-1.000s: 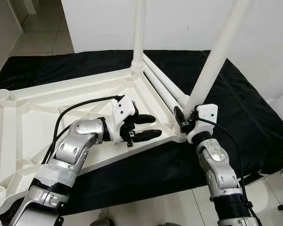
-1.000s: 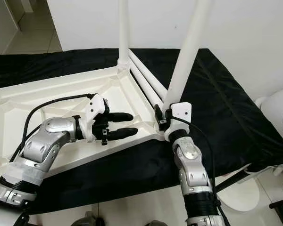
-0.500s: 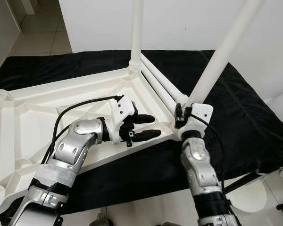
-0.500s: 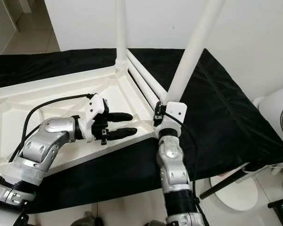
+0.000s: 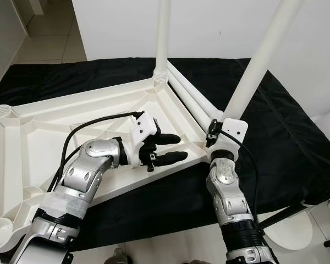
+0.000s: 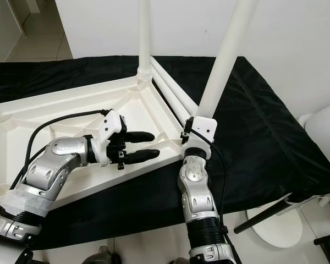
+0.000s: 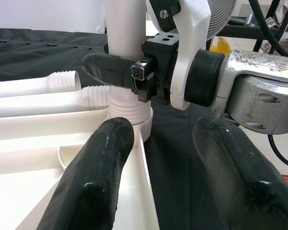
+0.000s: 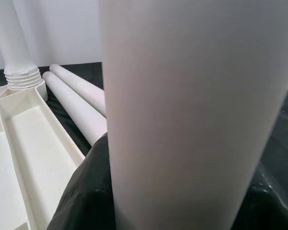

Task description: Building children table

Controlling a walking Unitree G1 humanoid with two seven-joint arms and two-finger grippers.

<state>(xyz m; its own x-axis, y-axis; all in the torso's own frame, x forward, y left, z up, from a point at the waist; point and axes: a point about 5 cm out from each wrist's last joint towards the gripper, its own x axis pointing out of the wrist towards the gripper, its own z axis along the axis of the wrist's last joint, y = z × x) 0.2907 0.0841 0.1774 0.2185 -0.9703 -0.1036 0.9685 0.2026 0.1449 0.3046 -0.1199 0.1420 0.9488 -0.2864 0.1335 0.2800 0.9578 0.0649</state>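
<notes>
The right gripper is clenched on the leaning table leg at the near corner socket of the upturned tabletop — cross-threading looks likely. The left gripper rests open, so the top might skid.

A black cloth covers the raised surface, and its near edge hangs above the pale tiled floor. The white plastic tabletop lies upside down directly on the cloth, its ribbed underside facing up, and takes up the part of the cloth on the robot's left. Just beside the tabletop's right edge, two loose white legs lie flat on the cloth, side by side and touching. Right of those legs the cloth is bare and rumpled.
</notes>
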